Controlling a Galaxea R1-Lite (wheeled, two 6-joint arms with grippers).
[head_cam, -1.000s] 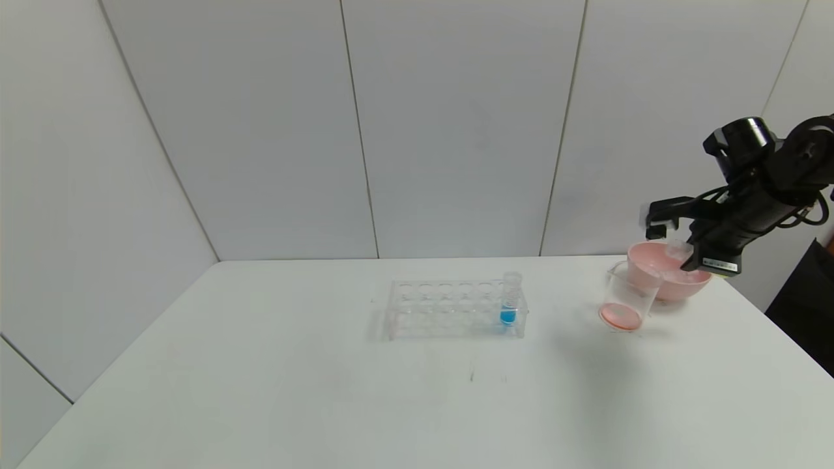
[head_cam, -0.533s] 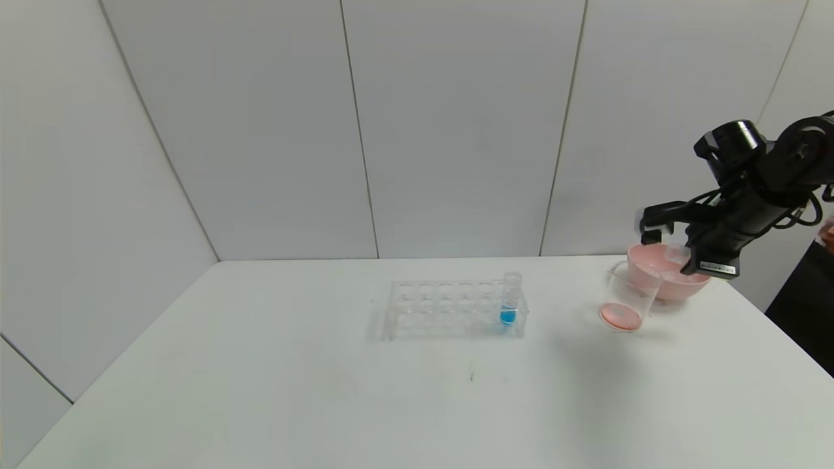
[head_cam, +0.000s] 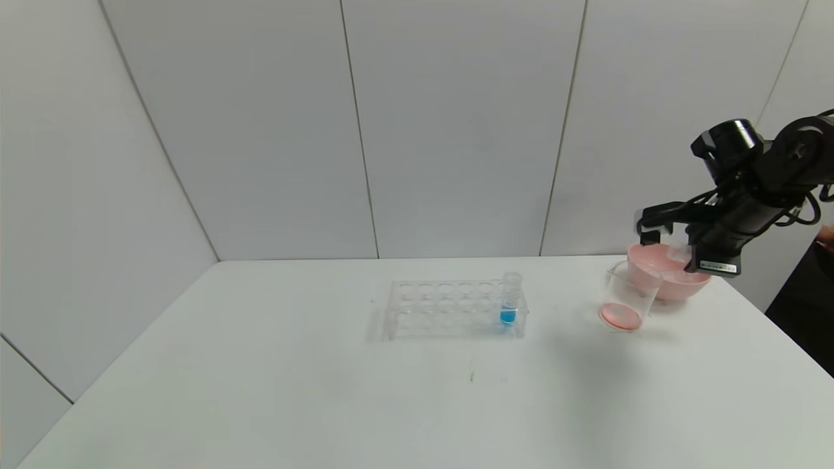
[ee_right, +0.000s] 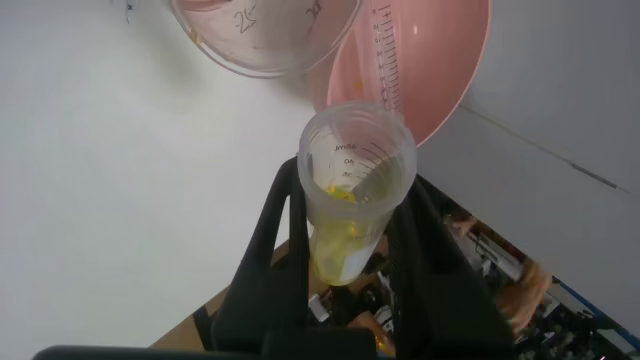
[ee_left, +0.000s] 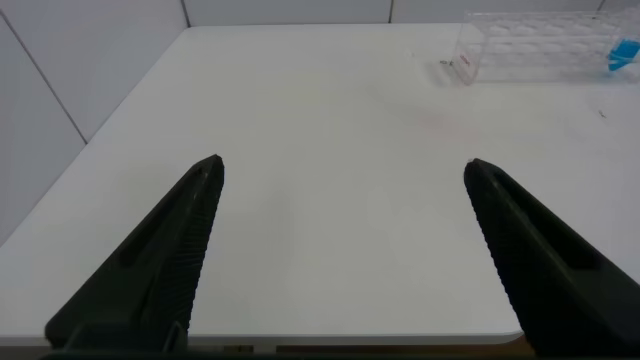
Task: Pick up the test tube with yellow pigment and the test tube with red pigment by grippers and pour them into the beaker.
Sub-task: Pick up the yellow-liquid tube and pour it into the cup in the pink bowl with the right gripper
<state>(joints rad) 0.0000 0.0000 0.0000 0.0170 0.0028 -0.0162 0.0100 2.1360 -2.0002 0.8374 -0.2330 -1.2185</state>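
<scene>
Here the white table (head_cam: pixel 273 391) carries a clear tube rack (head_cam: pixel 449 311) near its middle, with one blue-liquid tube (head_cam: pixel 509 306) standing at the rack's right end. Well to the right stands the pink bowl (head_cam: pixel 658 283), and touching its front-left side is the beaker (head_cam: pixel 625 303), upright, with red-orange liquid in its bottom. The right gripper (head_cam: pixel 677 251) hangs over the bowl, just behind and to the right of the beaker, clamped on the test tube with yellow pigment (ee_right: pixel 345 210). The tube's long axis runs across the fingers, its open mouth toward the beaker's rim, yellow traces inside. The coming pour likely needs a short shift left and forward. The left gripper (ee_left: pixel 340 250), spread wide, idles far off over the table's left part.
</scene>
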